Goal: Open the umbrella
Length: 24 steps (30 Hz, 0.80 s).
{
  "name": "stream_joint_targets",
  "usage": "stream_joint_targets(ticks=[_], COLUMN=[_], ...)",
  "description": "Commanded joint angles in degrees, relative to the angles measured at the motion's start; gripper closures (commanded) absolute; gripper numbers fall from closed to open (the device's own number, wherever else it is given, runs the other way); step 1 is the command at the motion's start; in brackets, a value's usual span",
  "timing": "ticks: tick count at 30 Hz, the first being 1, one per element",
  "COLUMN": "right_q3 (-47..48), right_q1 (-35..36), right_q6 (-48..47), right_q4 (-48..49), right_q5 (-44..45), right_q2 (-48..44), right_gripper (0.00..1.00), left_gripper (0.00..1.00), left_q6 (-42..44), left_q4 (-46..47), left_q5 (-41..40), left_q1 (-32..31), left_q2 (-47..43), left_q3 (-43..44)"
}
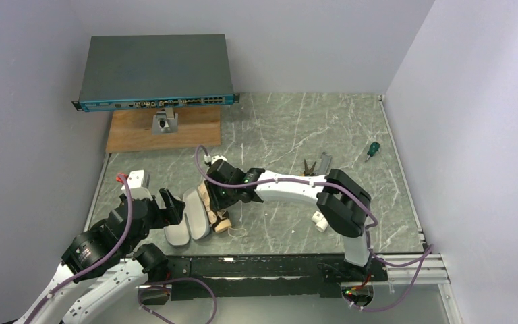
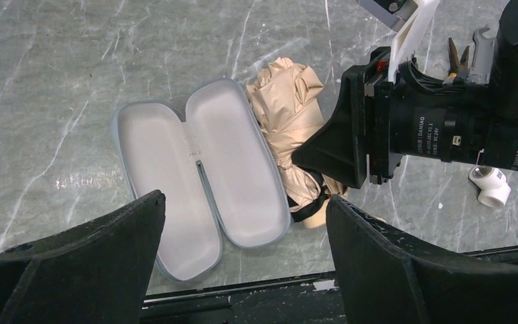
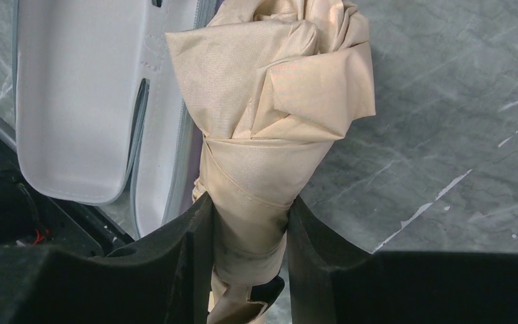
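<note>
Cream-beige fabric of the folded umbrella (image 3: 270,121) is clamped between the jaws of the right gripper (image 3: 246,233). The umbrella is laid on the grey marble surface (image 2: 54,81), against the open lavender-grey case (image 2: 236,169). The jaws of the left gripper (image 2: 243,202) are spread wide above the case, with nothing grasped.

Compact umbrella (image 3: 276,101) is showing folded shut, cream-beige fabric bunching in loose creases at the upper centre of the right wrist frame, a strap (image 3: 246,179) of the same cloth wrapping its middle. Overhead, it is sitting lower left of centre, tan handle (image 1: 223,224) pointing toward the bottom edge.
</note>
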Motion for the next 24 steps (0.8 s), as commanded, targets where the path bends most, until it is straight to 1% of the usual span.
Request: stream_joint_targets(ticks=[1,4,9,10,11,13,15,16,17,24], right_q3=[-1.60,-5.39,-13.17,-14.56,-16.13,-18.06,-19.64,-20.05,-20.27,-22.07], right_q1=[-0.66,-2.61,-6.31,-6.92,-7.51,-8.61,-9.60,-10.04,-10.46,-10.99], right_q6=[-0.48,0.04,3.62,4.23,4.61,5.32,5.46,5.39,4.79,3.26], right_q4=[3.95,3.10,2.25,2.22,2.23,2.14,1.82,1.48,1.05,-1.64], right_q5=[0.09,2.86,5.55,5.37,4.91,4.47,4.24,4.21,4.22,7.47], right_q2=[-5.92,-10.15,-15.18,-15.75,-16.09,-16.59,-17.03,-17.42,-17.80,-23.44], right_gripper=[0.83,0.83,0.82,0.78,0.67,0.49,0.21,0.05,0.01,0.00], left_gripper=[0.09,0.09,0.09,0.09,0.09,0.09,0.09,0.09,0.09,0.09], left_q6=[-0.01,0.09,0.13,0.09,0.00,-0.02,-0.19,-0.24,-0.27,-0.58], left_q4=[0.05,0.14,0.22,0.15,0.10,-0.03,-0.20,-0.25,-0.22,-0.47], left_q5=[-1.20,-1.23,-1.33,-1.31,-1.31,-1.35,-1.36,-1.36,-1.42,-1.71], left_q1=[0.20,0.17,0.21,0.19,0.22,0.19,0.22,0.18,0.21,0.22], left_q2=[-0.56,-0.84,-0.53,-0.26,-0.10,0.35,0.58,0.49,0.42,0.49], left_q3=[0.65,0.63,0.64,0.64,0.64,0.81,0.82,0.85,0.82,0.88])
